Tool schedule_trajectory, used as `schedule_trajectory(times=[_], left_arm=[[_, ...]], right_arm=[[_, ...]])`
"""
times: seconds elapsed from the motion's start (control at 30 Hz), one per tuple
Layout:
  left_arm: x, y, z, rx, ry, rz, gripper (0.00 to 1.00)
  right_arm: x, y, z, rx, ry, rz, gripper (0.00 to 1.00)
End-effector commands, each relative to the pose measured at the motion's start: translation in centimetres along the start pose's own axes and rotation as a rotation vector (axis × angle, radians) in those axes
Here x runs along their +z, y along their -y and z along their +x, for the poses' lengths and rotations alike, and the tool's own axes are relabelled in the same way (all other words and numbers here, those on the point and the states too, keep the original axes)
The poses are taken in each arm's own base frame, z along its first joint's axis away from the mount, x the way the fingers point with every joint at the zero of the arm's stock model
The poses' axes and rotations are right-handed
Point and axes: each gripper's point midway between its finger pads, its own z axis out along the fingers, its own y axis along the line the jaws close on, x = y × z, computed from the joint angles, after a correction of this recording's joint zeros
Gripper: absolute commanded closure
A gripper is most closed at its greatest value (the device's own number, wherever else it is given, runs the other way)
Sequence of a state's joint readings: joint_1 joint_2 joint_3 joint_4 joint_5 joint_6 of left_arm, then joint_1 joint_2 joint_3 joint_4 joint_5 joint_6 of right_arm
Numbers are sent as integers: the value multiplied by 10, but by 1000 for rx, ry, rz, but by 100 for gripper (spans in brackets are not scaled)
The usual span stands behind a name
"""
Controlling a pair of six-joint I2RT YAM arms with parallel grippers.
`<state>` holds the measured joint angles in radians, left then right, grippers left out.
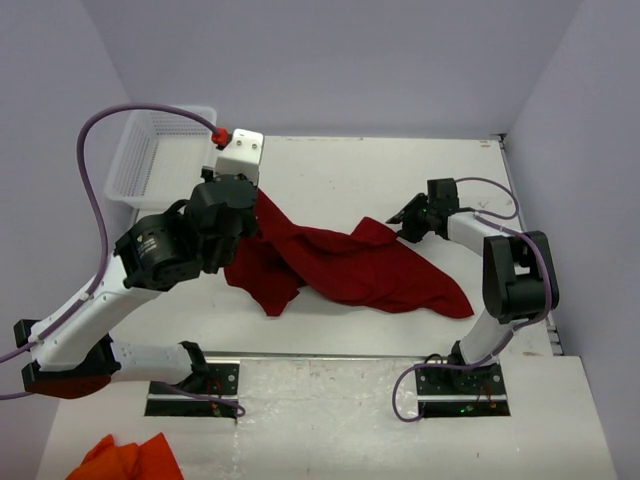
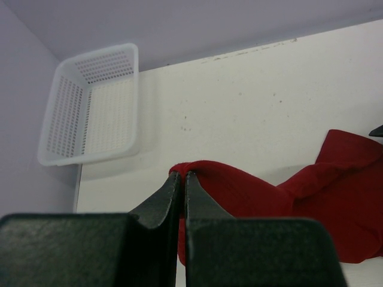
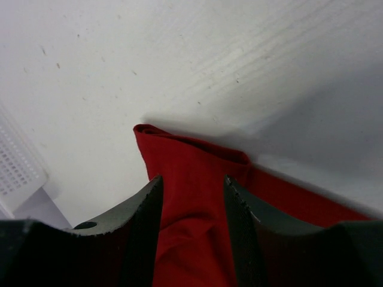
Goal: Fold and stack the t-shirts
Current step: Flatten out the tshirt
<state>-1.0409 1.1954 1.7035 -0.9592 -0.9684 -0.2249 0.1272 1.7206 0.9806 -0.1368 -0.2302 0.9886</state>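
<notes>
A dark red t-shirt (image 1: 350, 265) lies crumpled across the middle of the white table (image 1: 350, 170). My left gripper (image 1: 252, 198) is shut on a fold at the shirt's left end and holds that end raised; in the left wrist view the closed tips (image 2: 182, 174) pinch the red cloth (image 2: 251, 191). My right gripper (image 1: 402, 222) is partly open at the shirt's far right corner. In the right wrist view its jaws (image 3: 191, 182) stand apart on either side of a folded strip of the shirt (image 3: 179, 149), low over the table.
A white perforated basket (image 1: 150, 150) stands at the back left and shows in the left wrist view (image 2: 90, 107). An orange cloth (image 1: 130, 460) lies at the near left, in front of the arm bases. A red patch (image 1: 60, 385) shows under the left arm.
</notes>
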Motion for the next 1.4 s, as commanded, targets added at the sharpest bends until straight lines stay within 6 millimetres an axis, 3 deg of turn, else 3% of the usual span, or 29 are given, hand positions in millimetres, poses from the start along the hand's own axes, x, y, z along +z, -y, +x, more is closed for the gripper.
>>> schedule_trajectory(times=[0.0,0.77,0.9,0.97,1.07,1.37], left_arm=[[-3,-7,-10,-41,32,-5,100],[-9,-9,-15,-72,50,31,100],[-11,-12,-17,-75,54,33,100],[-12,-13,-17,-76,56,32,100],[-12,-13,-15,-71,52,30,100],[-9,-12,-12,-59,47,27,100]], right_arm=[[1,3,-5,36,33,8,54],[0,22,4,89,42,167,52],[6,20,5,100,28,166,56],[8,20,5,103,30,164,67],[9,17,3,98,36,157,74],[13,17,3,95,30,157,76]])
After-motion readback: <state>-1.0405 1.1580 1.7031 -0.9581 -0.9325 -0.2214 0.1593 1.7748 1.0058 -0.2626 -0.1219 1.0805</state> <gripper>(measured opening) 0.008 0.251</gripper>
